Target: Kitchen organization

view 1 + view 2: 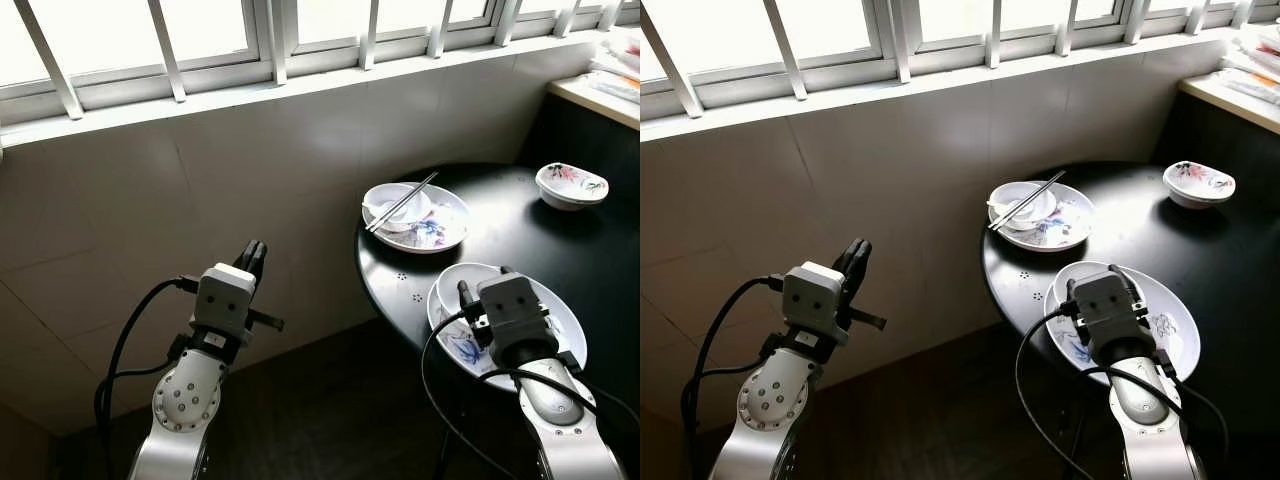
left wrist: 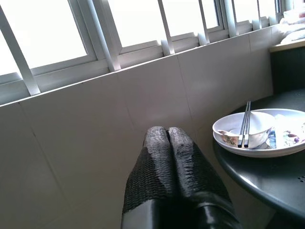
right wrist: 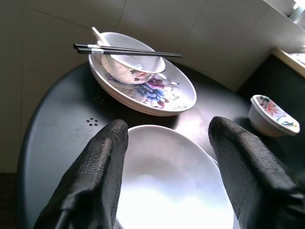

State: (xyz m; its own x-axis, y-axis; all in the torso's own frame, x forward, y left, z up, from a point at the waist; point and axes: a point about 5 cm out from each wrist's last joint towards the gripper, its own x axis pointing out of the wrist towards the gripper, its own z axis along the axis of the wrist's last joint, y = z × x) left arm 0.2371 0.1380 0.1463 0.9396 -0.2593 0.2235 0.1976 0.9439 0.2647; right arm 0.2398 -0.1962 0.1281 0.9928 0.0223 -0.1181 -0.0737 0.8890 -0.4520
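**Right jaws spread over the near plate on the round bench**

A tiled wall [image 1: 200,180] under a barred window [image 1: 200,40] fills the far side. To the right stands a round black bench [image 1: 520,240], glossy and dark.

Nearest on the bench lies a large oval plate [image 1: 1170,330], white with a faint flower print, holding a shallow bowl [image 3: 167,186]. The right gripper [image 3: 167,157] hovers just over this bowl, jaws released and wide, one finger to either side of its near rim.

Farther and slightly left sits a flowered plate [image 1: 440,230] carrying a small bowl [image 1: 400,205] with a spoon in it and a pair of chopsticks [image 1: 402,200] laid loose across the bowl's rim. Far right, well apart, stands a small flowered dish [image 1: 572,184].

The left gripper [image 2: 169,162] is held up to the left of the bench, facing the wall, jaws clenched on nothing.

The crockery looks like glazed ceramic: stiff, smooth, likely slippery, and liable to chip. A pinch across a rim seems the only hold; the stacked pieces could slide, and the chopsticks would roll off if that far plate tilts.
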